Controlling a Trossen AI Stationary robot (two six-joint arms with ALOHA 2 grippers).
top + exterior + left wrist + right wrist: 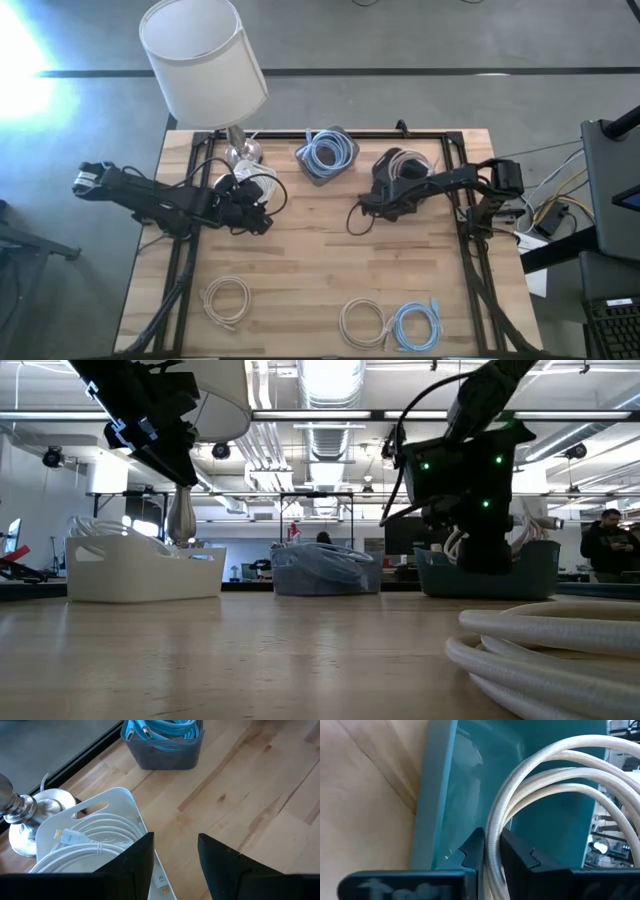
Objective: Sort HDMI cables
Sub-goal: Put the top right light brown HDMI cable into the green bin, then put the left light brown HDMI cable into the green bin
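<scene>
Beige braided cable coil (555,785) pinched by right pincer (492,852); left pincer (175,852) spread.

Lamp w/ white drum shade (203,52) & chrome base (243,152), far left on pale wood-plank surface (310,260); person (607,547) in bkgd, far right.

Right tool (492,852) clamped; left tool (175,857) spread.

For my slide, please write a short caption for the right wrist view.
Right gripper shut on a beige cable, holding it over the teal bin.
</scene>
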